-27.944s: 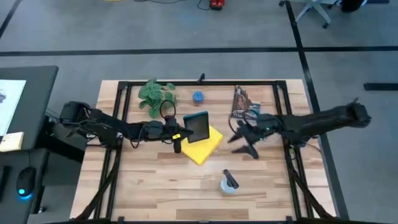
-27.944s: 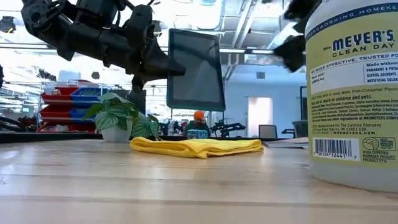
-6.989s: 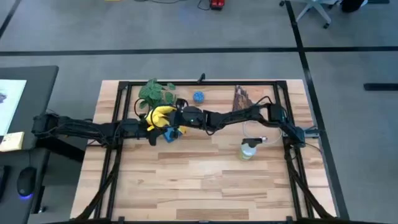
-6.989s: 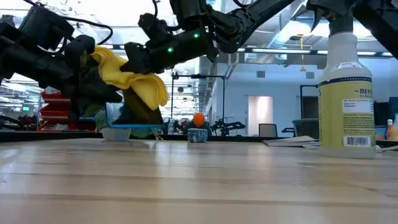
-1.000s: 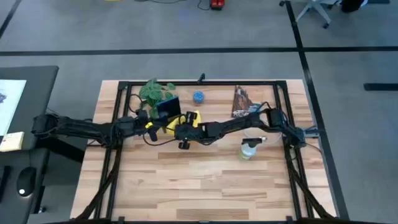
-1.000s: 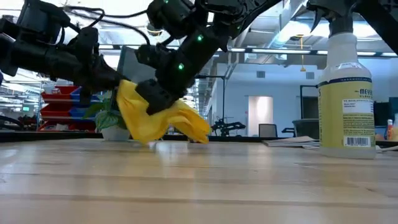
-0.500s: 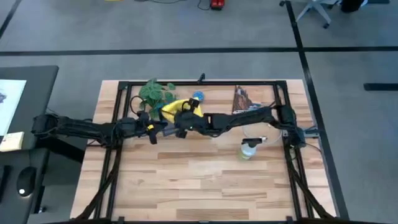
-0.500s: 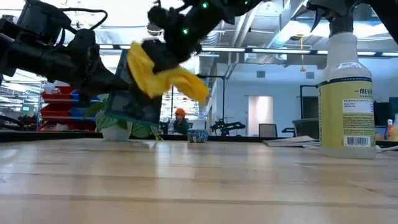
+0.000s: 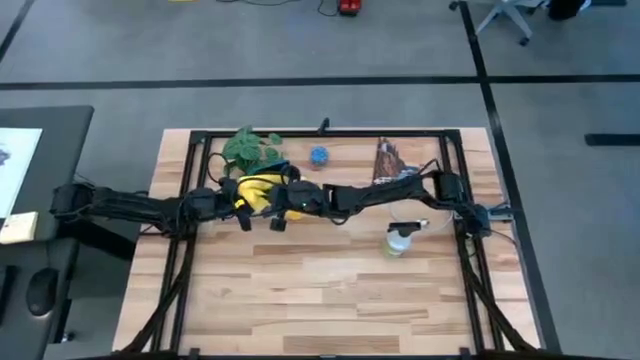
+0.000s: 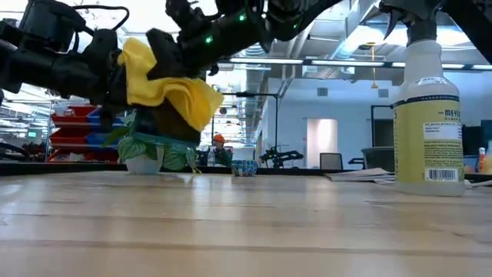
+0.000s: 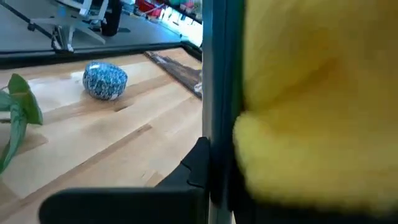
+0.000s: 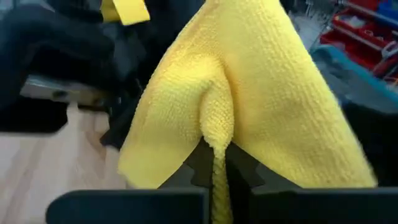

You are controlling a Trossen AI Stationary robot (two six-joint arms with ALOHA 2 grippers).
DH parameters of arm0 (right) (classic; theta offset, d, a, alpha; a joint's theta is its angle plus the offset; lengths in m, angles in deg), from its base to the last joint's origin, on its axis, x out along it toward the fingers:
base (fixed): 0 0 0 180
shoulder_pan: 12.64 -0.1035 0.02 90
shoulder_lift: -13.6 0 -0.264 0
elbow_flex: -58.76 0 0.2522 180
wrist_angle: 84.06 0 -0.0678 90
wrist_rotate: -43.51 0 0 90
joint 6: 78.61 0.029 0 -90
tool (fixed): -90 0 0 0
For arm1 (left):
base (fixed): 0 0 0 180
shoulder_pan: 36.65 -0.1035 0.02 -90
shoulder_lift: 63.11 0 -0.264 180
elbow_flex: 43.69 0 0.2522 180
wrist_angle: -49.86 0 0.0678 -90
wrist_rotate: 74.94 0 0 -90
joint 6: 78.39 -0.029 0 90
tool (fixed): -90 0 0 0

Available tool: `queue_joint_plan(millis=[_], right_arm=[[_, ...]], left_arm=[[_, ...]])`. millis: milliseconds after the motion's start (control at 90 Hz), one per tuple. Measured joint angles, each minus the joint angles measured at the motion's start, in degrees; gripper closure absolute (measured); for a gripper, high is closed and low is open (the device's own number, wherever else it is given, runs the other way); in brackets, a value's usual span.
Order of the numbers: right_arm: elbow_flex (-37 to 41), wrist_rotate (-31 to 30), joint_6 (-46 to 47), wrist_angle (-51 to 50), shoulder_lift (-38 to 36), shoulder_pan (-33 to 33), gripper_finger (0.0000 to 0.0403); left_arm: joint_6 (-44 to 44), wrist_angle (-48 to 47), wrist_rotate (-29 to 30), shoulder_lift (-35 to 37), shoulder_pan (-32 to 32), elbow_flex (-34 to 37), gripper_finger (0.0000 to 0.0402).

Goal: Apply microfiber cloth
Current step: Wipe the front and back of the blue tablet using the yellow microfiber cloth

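High view: we had the right gripper (image 9: 283, 200) pinching the microfiber cloth (image 9: 256, 189) against the tablet in the left gripper (image 9: 240, 205), above the counter (image 9: 330, 290). Low view: cloth (image 10: 165, 81) draped over it, wiping underway, not finished. Right wrist view: cloth (image 12: 249, 99) clamped.

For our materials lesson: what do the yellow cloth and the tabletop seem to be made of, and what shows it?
Yellow cloth: apparently soft microfiber, matte, given its looped nubby weave and limp folds. Tabletop: looks like jointed wooden strips with a smooth, light finish; grain lines and seams show.
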Motion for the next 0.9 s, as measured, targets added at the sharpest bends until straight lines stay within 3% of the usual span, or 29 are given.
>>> queue_joint_plan(millis=[100,411,900], right_arm=[[0.0,3.0,2.37,-1.39,-0.11,1.11,0.0401],[-0.18,4.07,4.67,-9.45,-0.33,3.06,0.0401],[0.15,-0.8,7.91,-29.47,0.02,3.23,0.0401]], left_arm=[[-0.1,0.12,0.35,-0.04,0.53,0.06,0.0391],[-0.63,-1.62,1.53,-0.06,1.08,0.08,0.0391],[-1.41,-3.86,1.92,-0.04,1.08,0.1,0.0391]])
